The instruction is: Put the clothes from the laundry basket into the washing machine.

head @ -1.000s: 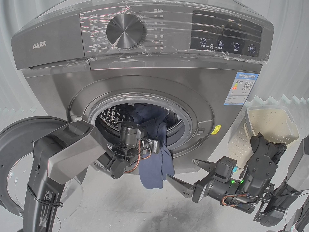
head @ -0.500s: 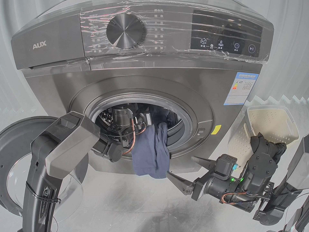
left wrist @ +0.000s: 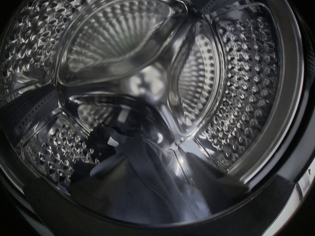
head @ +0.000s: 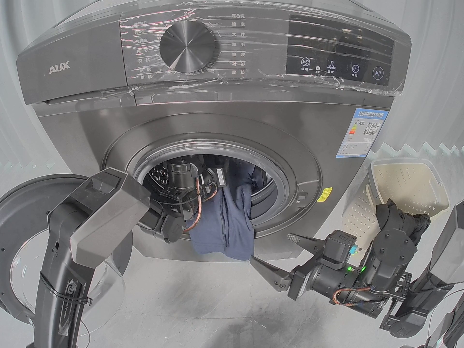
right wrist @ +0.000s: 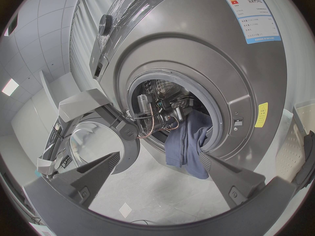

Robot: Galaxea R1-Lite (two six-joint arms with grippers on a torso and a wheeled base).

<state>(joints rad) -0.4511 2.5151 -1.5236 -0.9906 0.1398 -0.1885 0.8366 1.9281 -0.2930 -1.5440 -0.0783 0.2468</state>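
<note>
The washing machine (head: 217, 122) stands with its round opening uncovered. A navy garment (head: 224, 223) hangs over the lower rim of the opening, partly inside the drum and partly down the front; it also shows as the navy garment (right wrist: 185, 145). My left wrist (head: 186, 180) is inside the opening, right beside the garment's upper part. In the left wrist view, navy cloth (left wrist: 147, 184) lies at the bottom of the steel drum (left wrist: 229, 66). My right gripper (head: 269, 252) is open and holds nothing, low in front of the machine, just right of the garment's hanging end.
The machine's door (head: 19, 238) is swung open at the far left, behind my left arm. A cream perforated laundry basket (head: 406, 184) stands on the floor to the right of the machine. Bare grey floor (head: 193, 305) lies in front.
My left arm has risen and gone deeper into the opening, pulling the navy garment up and left so less of it hangs down. The right gripper has barely shifted.
</note>
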